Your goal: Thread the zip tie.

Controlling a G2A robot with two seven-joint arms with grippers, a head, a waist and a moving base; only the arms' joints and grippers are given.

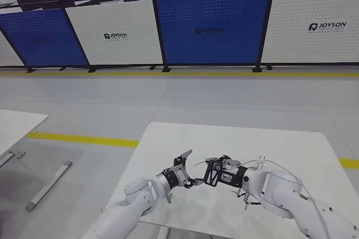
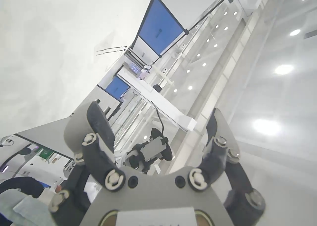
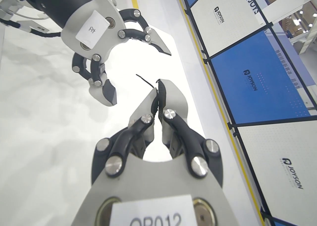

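Observation:
A thin black zip tie (image 3: 145, 81) is pinched in my right gripper (image 3: 157, 88), which is shut on it, and a short curved end pokes out past the fingertips. In the left wrist view the tie (image 2: 158, 118) rises as a dark strand from the right gripper (image 2: 151, 150). My left gripper (image 3: 138, 75) faces it with its jaws wide apart and nothing between them, the tie's tip lying in the gap. From above, the left gripper (image 1: 191, 169) and the right gripper (image 1: 210, 170) meet nose to nose over the white table (image 1: 287, 149), with the tie (image 1: 198, 162) between them.
Another white table (image 1: 12, 128) stands at the far left across a grey floor. Blue and white partition panels (image 1: 209, 30) line the back behind a yellow floor line.

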